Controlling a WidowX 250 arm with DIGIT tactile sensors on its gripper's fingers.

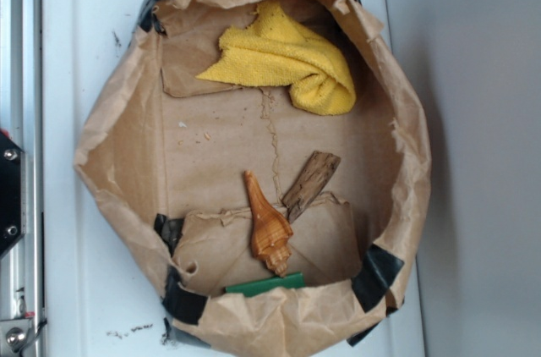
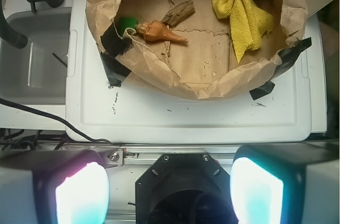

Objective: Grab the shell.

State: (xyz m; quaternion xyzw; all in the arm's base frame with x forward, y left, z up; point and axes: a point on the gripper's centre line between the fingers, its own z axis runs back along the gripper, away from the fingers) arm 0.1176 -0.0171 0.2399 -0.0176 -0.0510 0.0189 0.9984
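Shell (image 1: 267,227), slender, ridged and orange-brown, lies on the floor of a crumpled brown paper tray (image 1: 114,158) with rolled-up walls patched at the corners with black tape (image 1: 377,276). In the exterior view its long pointed tip aims toward the middle of the tray and its broad end rests just beside a small flat green block (image 1: 264,284), at the near wall. A flat brown wood piece (image 1: 311,183) lies close to the shell's upper side, angled away from it; whether they touch cannot be told. A bunched yellow cloth (image 1: 292,59) sits at the far end of the tray, well apart from the shell.

The tray stands on a white plastic lid (image 2: 180,118) that serves as the desk. No brand, label or writing can be read on anything.

In the wrist view the fingers (image 2: 169,192) hang over the metal rail at the desk's near edge, well short of the tray, spread wide apart with nothing between them. A black cable (image 2: 37,111) runs along the left side past a grey bin (image 2: 32,65).
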